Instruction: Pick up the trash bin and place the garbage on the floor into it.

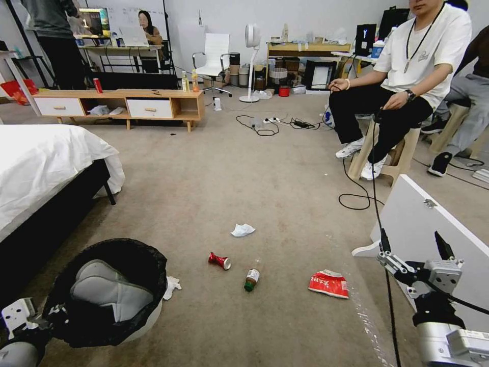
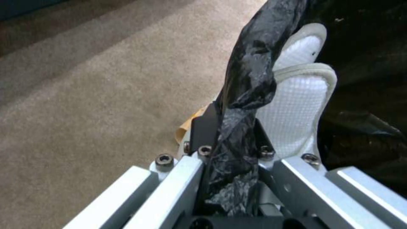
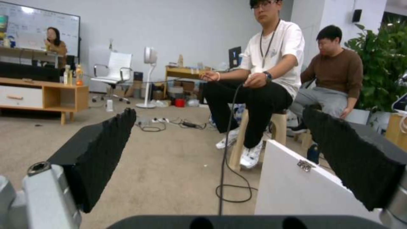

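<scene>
A: What is the left gripper (image 2: 231, 140) doing?
B: It is clamping the crinkly black bag at the rim of the trash bin (image 1: 109, 293), low at the robot's left; a grey-white padded thing is lying inside.

A: And the right gripper (image 1: 413, 243)?
B: It is hanging with its ribbed black pads (image 3: 101, 149) spread wide, gripping nothing, beside a white panel (image 1: 438, 229).

A: The garbage?
B: It is lying on the beige carpet floor (image 1: 254, 173): a crushed red can (image 1: 219, 260), a green-capped bottle (image 1: 251, 280), a flattened red-and-white packet (image 1: 329, 283), crumpled tissues (image 1: 242, 230), all well apart from both grippers.
</scene>
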Tool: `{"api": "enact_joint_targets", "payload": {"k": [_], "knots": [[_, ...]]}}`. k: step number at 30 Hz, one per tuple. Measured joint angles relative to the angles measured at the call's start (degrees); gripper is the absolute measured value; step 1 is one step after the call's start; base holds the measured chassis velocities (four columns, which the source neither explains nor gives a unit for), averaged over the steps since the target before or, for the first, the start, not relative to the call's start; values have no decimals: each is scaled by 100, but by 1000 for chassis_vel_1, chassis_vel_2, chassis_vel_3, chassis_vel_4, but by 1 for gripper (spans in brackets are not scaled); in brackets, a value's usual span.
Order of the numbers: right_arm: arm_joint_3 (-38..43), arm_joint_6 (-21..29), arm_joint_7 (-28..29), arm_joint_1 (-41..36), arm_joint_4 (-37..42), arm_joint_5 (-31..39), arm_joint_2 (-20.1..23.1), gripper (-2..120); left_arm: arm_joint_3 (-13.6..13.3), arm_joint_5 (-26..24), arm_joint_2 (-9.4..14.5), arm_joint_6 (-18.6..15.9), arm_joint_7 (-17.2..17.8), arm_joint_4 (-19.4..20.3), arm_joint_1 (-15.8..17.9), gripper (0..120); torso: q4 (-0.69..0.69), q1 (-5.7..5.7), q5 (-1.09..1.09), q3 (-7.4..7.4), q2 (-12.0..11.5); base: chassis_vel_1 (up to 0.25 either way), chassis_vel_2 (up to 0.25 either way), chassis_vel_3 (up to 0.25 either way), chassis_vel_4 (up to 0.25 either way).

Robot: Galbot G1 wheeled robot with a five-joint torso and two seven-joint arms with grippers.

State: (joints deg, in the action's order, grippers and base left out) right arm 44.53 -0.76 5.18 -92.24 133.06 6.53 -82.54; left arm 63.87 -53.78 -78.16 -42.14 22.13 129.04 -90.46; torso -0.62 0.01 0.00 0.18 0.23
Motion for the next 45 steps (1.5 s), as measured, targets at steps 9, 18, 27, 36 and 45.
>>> {"api": "enact_joint_targets", "payload": {"k": [9, 18, 27, 36, 45], "knots": [[2, 9, 1, 29, -17, 21, 6, 100, -4, -183, 20, 0, 93, 6, 18, 2, 0, 0, 0, 0, 0, 0, 0, 0, 0], [-16, 11, 1, 35, -24, 23, 3, 100, -4, -311, 35, 0, 116, 25, -6, 2, 0, 0, 0, 0, 0, 0, 0, 0, 0], [-5, 11, 1, 16, -12, 21, 6, 100, -16, -321, 55, 0, 117, 35, -15, 2, 0, 0, 0, 0, 0, 0, 0, 0, 0], [-10, 8, 1, -8, 2, 11, -5, 100, -26, -342, 82, 0, 115, 66, -39, 2, 0, 0, 0, 0, 0, 0, 0, 0, 0], [-20, -7, -5, -18, 7, -11, -36, 100, -43, -357, 84, 0, 109, 89, -61, 2, 0, 0, 0, 0, 0, 0, 0, 0, 0]]}}
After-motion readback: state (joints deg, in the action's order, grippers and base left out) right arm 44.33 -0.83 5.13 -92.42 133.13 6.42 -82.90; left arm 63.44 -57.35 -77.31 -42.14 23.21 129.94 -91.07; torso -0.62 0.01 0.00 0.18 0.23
